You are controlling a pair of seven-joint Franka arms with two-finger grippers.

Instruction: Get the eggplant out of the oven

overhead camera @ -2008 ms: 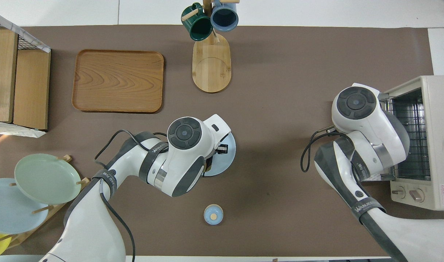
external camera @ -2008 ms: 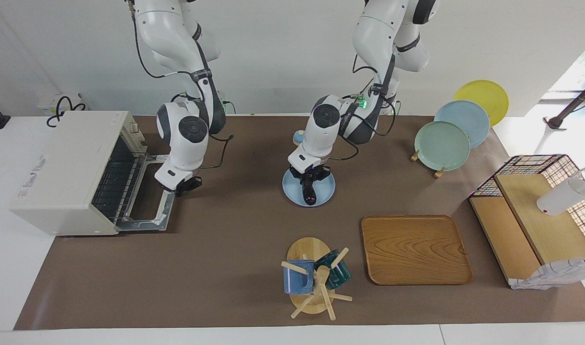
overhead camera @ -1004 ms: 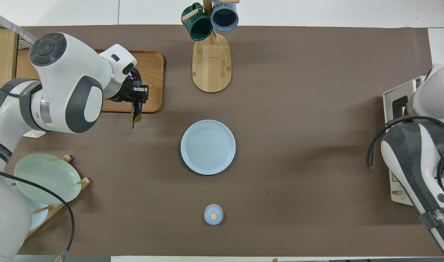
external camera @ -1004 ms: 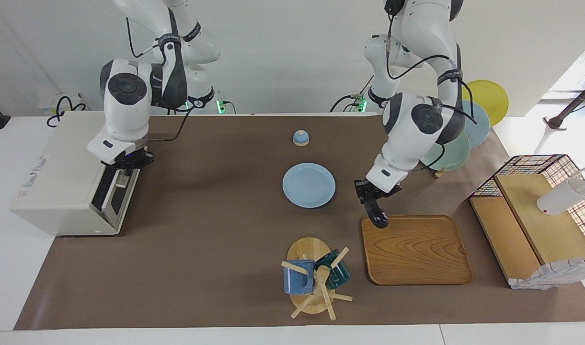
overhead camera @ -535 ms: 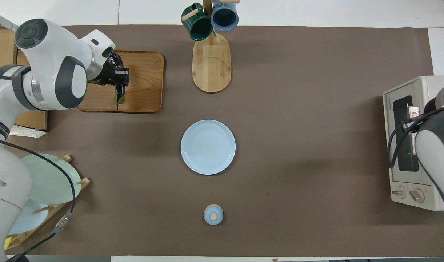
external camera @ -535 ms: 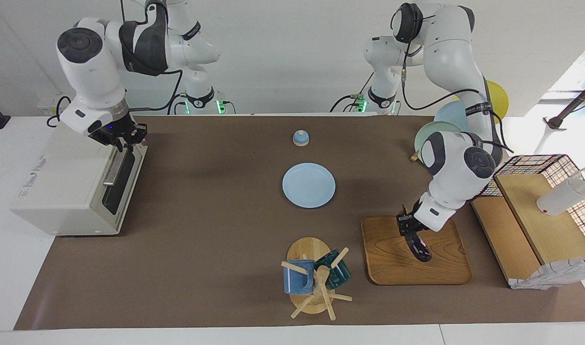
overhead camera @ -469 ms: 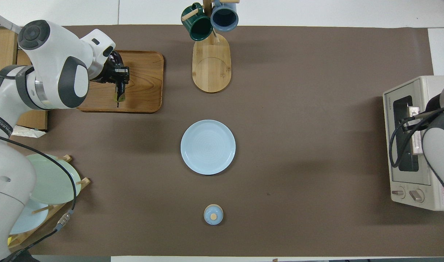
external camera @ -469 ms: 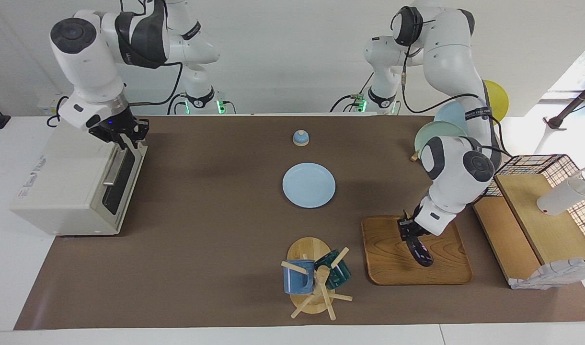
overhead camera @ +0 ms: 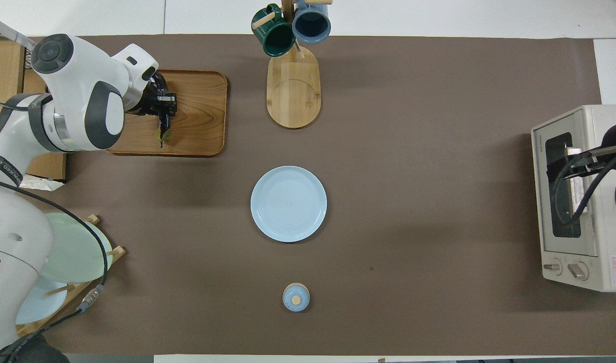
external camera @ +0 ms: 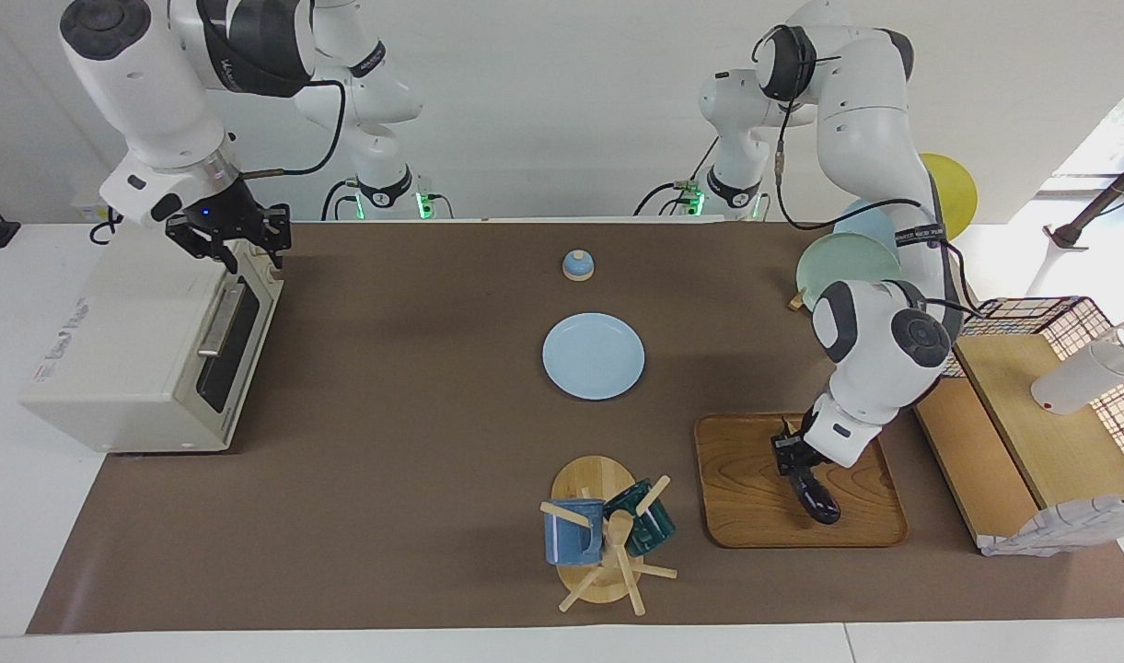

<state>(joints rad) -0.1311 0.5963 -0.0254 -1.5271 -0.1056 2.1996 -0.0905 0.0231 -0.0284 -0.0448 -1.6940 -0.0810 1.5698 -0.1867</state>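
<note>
The dark purple eggplant (external camera: 816,497) hangs from my left gripper (external camera: 794,458), which is shut around its middle. Its lower end is down at the wooden tray (external camera: 755,506). In the overhead view my left gripper (overhead camera: 162,112) is over the tray (overhead camera: 202,111) and only the eggplant's stem end (overhead camera: 163,133) shows. The cream-white oven (external camera: 129,350) stands at the right arm's end of the table with its dark glass door shut. My right gripper (external camera: 235,244) is open and empty, up over the oven's top front edge (overhead camera: 540,151).
A light blue plate (external camera: 593,356) lies mid-table, with a small blue lidded pot (external camera: 577,265) nearer the robots. A wooden mug rack (external camera: 603,534) with two mugs stands farther out. A plate rack (external camera: 847,262) and a wire-and-wood shelf (external camera: 1031,405) stand at the left arm's end.
The right arm swung the oven door shut, let go and rose above it. The left gripper carried the eggplant from the blue plate to the wooden tray and lowered it.
</note>
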